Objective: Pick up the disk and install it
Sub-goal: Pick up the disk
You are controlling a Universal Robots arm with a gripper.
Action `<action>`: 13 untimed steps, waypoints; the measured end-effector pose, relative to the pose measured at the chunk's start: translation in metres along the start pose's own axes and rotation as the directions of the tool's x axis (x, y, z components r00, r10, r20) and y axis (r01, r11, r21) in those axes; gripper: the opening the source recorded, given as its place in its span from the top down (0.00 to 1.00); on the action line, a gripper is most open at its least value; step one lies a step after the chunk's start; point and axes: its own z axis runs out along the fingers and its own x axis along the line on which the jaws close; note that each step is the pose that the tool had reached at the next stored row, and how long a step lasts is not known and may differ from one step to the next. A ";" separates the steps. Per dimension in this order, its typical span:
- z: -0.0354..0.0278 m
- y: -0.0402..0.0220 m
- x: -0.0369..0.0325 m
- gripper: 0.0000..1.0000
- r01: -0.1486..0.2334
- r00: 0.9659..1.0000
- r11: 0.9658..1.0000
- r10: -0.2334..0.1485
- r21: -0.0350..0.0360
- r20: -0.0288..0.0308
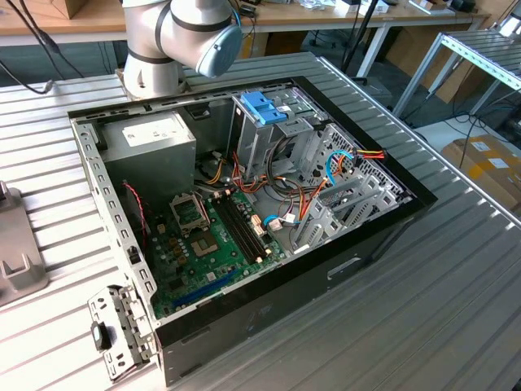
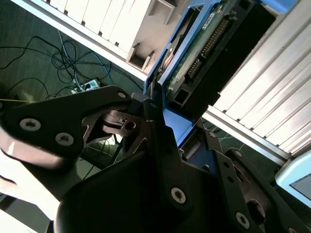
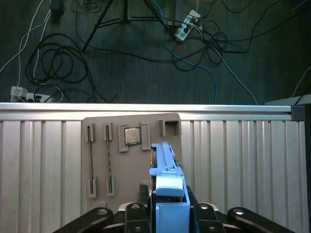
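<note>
First wrist view: gripper (image 3: 168, 206) clamped on the disk (image 3: 164, 158), its light blue carrier edge-on between the fingers, over the grey fixture plate (image 3: 131, 167) on the slatted table (image 3: 243, 160). Second wrist view: fingers (image 2: 150, 109) pinch the carrier, and the disk's dark body and connector edge are visible. Exterior view: open computer case (image 1: 269, 314) on the table, arm (image 1: 179, 37) just beyond it.

No text, number or sign is legible. The white label (image 1: 151, 130) on the power supply (image 1: 155, 155) carries unreadable print. A sticker (image 2: 211, 18) on the disk (image 2: 233, 53) is equally illegible.
</note>
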 end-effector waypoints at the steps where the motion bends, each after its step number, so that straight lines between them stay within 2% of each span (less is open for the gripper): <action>1: -0.0007 0.0001 -0.0001 0.63 0.000 1.000 1.000 0.000 0.000 0.000; 13: -0.0031 0.0002 -0.0020 0.63 0.000 1.000 1.000 0.000 0.000 0.000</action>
